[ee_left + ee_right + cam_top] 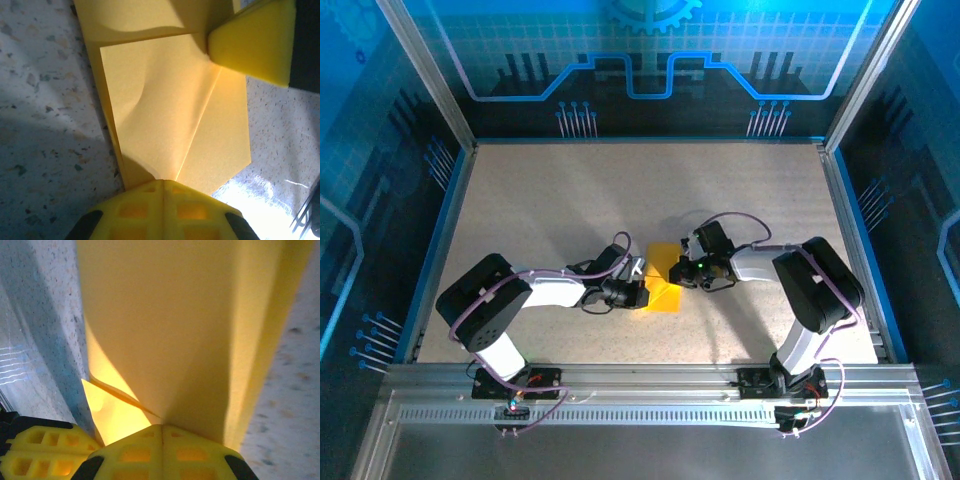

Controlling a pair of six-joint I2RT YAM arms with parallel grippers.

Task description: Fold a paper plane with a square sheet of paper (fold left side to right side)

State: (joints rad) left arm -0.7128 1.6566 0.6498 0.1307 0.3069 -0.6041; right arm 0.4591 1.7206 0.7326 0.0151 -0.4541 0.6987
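Yellow-orange, the creased square sheet of paper (666, 292) lies between left pincer (162, 195) and right pincer (162, 434). Both arms bend inward, low. Each pincer is pressed together, tips touching the sheet.

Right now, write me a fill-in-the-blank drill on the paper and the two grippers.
1. The partly folded sheet of paper is ____ in colour.
2. It lies on the ____ between the left gripper and the right gripper.
3. The jaws of both grippers are ____.
4. In the left wrist view a slanting ____ crosses the paper.
Missing words: yellow; table; shut; crease.
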